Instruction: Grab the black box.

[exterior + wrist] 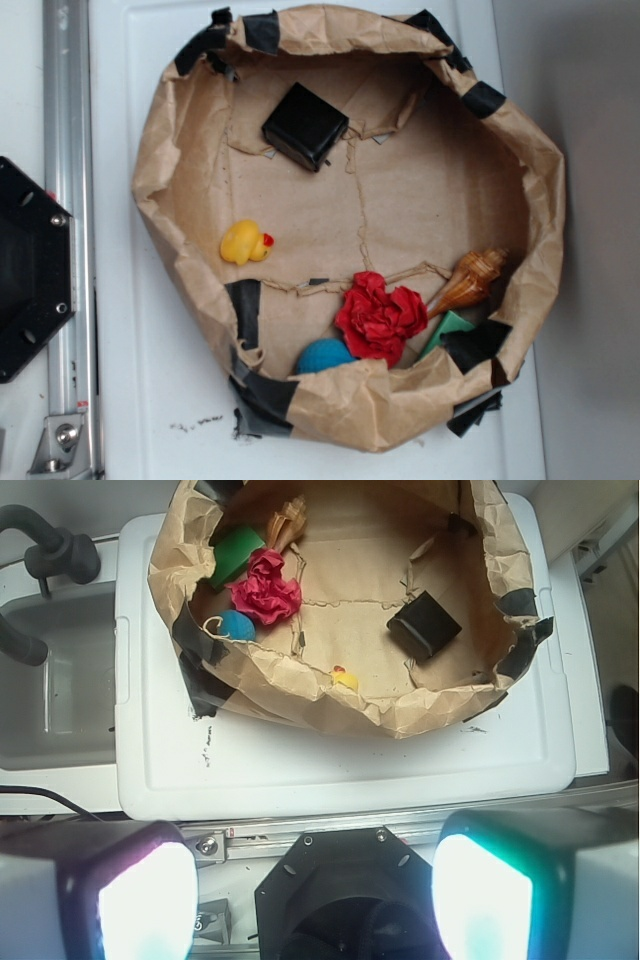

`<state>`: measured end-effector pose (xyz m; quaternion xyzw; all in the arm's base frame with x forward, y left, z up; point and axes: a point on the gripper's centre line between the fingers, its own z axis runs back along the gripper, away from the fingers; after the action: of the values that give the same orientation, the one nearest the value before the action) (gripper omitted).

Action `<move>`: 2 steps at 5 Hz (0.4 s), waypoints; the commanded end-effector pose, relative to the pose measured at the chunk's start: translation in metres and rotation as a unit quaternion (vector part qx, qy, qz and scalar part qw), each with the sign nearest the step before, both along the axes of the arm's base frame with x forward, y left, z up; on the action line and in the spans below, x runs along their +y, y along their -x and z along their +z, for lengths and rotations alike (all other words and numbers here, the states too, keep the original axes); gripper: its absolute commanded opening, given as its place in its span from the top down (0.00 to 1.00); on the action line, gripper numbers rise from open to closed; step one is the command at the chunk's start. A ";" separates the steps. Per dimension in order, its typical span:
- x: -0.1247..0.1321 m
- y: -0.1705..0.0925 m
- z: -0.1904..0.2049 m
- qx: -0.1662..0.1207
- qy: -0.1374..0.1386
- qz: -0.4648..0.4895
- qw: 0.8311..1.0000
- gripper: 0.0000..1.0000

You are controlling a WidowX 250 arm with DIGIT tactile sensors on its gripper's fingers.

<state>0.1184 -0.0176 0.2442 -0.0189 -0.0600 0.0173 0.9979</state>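
The black box point(305, 126) sits untouched on the floor of the brown paper basin point(180, 140), toward one end, well apart from the cluster at the other end: red paper flower point(381, 316), blue ball point(326, 356), seashell point(470, 281) and green block point(446, 328). The yellow duck point(244, 242) is off by itself near the basin wall, between the two groups. From my wrist view the pincer point(315, 895) hangs back over the black hexagonal plate point(345, 900), outside the basin and well short of the box; its two fingers point(140, 895) stand wide apart with nothing between them. I judge the task barely begun: no approach over the rim, no descent, no closing. Left to do, as I read it: carry the pincer across the white counter point(350, 770) and over the paper wall, line up above the box, lower, close.
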 end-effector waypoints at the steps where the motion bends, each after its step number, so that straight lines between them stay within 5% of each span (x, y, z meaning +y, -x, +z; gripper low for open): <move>1: 0.000 0.000 0.000 0.000 0.000 0.000 1.000 0.00; 2: 0.016 -0.046 -0.015 0.002 -0.004 -0.005 1.000 0.00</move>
<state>0.1618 -0.0044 0.2190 -0.0138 -0.0391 -0.0012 0.9991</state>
